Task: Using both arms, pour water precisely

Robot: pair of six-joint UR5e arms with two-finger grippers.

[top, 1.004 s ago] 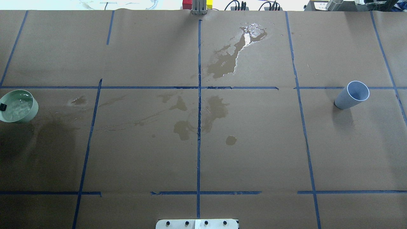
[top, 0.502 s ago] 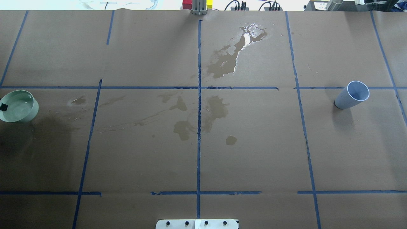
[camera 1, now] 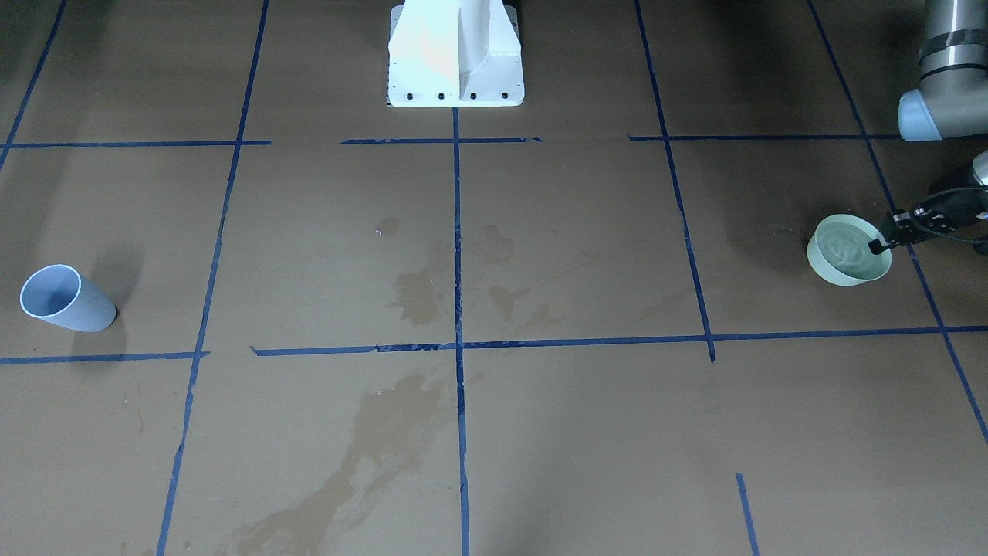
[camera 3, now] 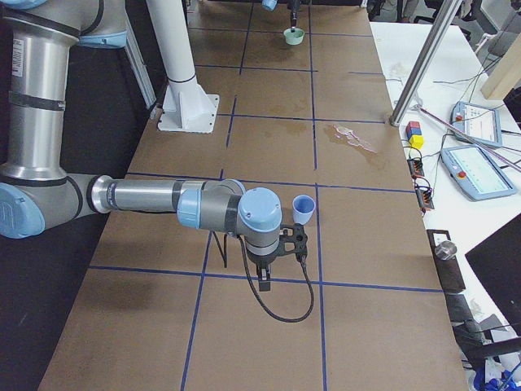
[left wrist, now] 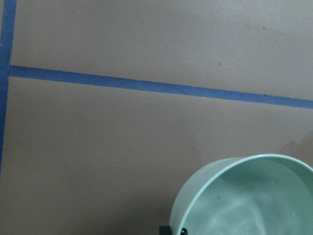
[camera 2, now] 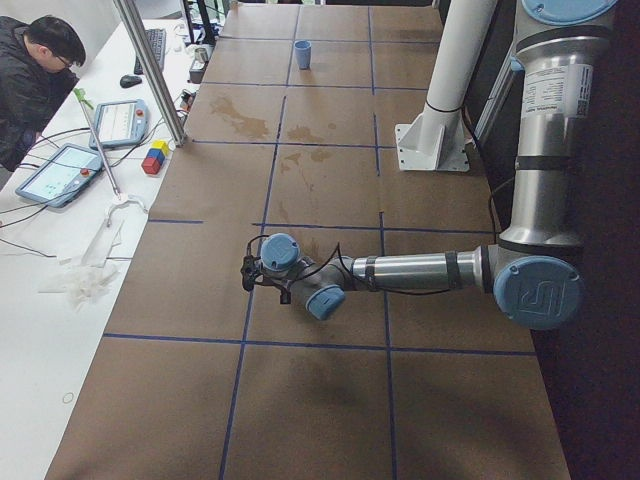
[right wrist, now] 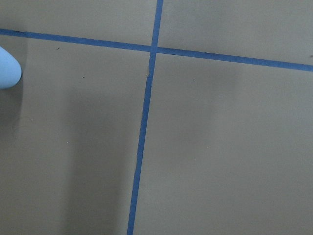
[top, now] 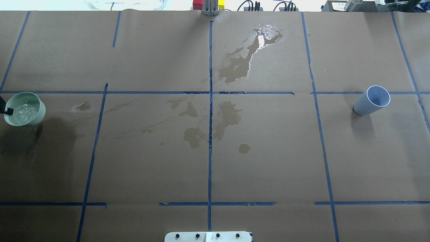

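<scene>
Since a second ago the green bowl [top: 40, 116] has shifted a little toward 1 o'clock in the overhead view, and its shadow now lies offset beneath it, so it looks lifted off the paper; the blue cup [top: 371, 102] has not moved. On the brown-papered table [top: 268, 161], the left arm [camera 2: 420, 270] reaches low and long toward the end on the robot's left, and the right arm [camera 3: 146, 195] does likewise at the opposite end. The bowl hangs at the far 9 o'clock edge of the overhead view, with clear water [top: 22, 111] rippling inside. The cup stands well apart from it, straight across at 3 o'clock, with its long axis vertical and its mouth open upward. That line from bowl to cup is what the next move turns on: the pour probably needs the two vessels brought together near the middle. The left gripper [camera 1: 880, 244] is clamped on the bowl's rim, one finger inside and one outside. The right gripper [camera 3: 266, 281] hangs just beside the cup, which sits at about 1 o'clock from it in the right-side view and only clips the 9 o'clock edge of its wrist camera. Its fingers are wide apart. The right arm is by far the nearer to the cup.
</scene>
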